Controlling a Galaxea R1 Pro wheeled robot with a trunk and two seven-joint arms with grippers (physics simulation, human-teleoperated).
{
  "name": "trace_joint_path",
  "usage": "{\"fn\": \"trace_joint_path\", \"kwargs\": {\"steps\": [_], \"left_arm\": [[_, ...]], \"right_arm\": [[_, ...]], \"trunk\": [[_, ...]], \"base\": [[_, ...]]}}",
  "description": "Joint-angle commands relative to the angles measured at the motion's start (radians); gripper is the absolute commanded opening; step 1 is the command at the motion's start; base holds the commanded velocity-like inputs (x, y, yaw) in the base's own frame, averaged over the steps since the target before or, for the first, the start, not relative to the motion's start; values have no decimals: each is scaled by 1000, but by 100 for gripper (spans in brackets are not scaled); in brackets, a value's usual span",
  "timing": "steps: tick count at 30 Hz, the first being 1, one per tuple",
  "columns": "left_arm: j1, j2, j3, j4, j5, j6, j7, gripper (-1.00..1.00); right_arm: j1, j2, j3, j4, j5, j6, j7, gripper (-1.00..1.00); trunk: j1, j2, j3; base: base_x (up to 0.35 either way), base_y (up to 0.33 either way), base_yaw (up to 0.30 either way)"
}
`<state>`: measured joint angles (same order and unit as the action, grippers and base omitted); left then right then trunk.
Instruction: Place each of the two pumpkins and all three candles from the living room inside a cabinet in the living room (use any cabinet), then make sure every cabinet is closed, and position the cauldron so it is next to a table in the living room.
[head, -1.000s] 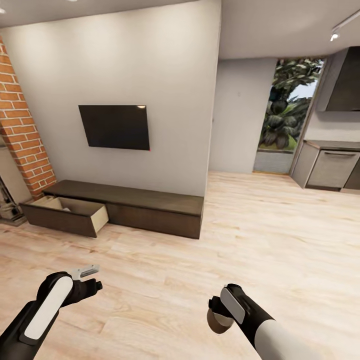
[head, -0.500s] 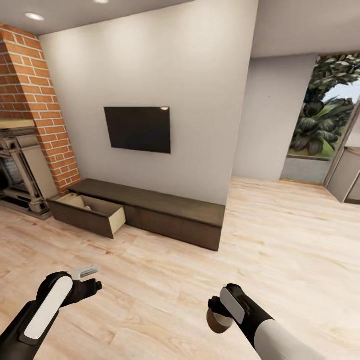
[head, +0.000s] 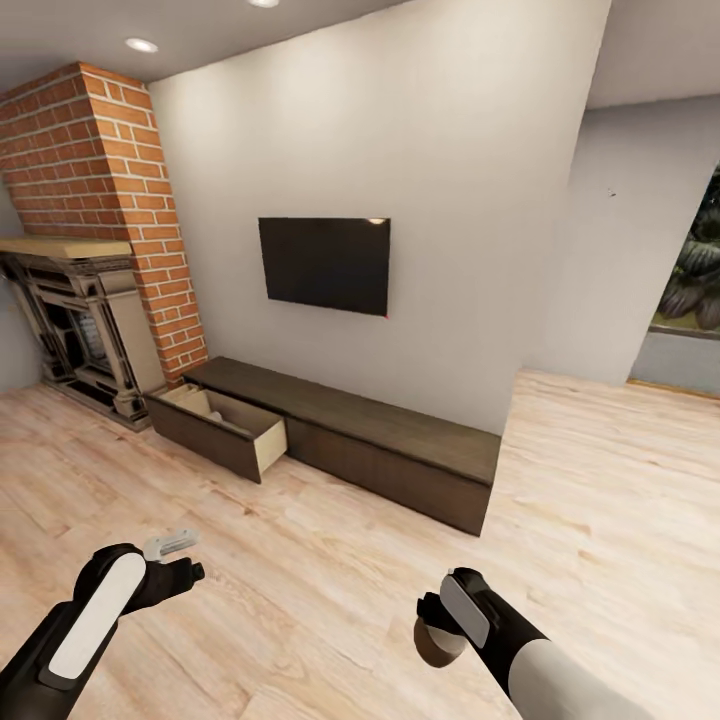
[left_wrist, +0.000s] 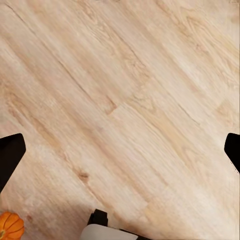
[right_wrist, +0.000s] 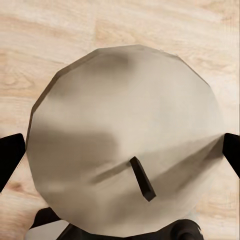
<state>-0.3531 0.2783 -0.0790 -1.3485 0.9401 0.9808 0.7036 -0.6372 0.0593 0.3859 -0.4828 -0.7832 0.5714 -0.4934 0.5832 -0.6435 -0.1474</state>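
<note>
Against the wall below the television (head: 325, 265), the cabinet (head: 395, 450) now sits nearer mid-view than a second ago, because the camera has swung left. Its drawer (head: 225, 430) beside the fireplace (head: 80, 325) hangs open. The right claw (head: 438, 632) clasps a candle (right_wrist: 125, 145); the left claw (head: 180, 560) is spread, empty, a pumpkin (left_wrist: 10, 226) lying nearby.

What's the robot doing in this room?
It's tidying up. The right pincer holds a round beige candle with a dark wick. The left pincer is open and holds nothing. Ahead, under the TV, is a long dark cabinet with one drawer pulled open, beside the brick fireplace. The left wrist view catches an orange pumpkin on the wooden floor.
</note>
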Motion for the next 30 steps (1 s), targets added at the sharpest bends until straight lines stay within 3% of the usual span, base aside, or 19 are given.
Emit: {"fn": "trace_joint_path", "kwargs": {"steps": [1,30], "left_arm": [[-1,1,-2,-1,10,1,10,100],[-1,1,-1,0,11,1,10,100]], "right_arm": [[-1,-1,7,-2,-10,1,-10,-100],[-1,-1,8,-2,-4,1,-10,-100]], "trunk": [[1,-1,-1],[1,-1,12]], "base": [[331,0,272],[332,53,278]]}}
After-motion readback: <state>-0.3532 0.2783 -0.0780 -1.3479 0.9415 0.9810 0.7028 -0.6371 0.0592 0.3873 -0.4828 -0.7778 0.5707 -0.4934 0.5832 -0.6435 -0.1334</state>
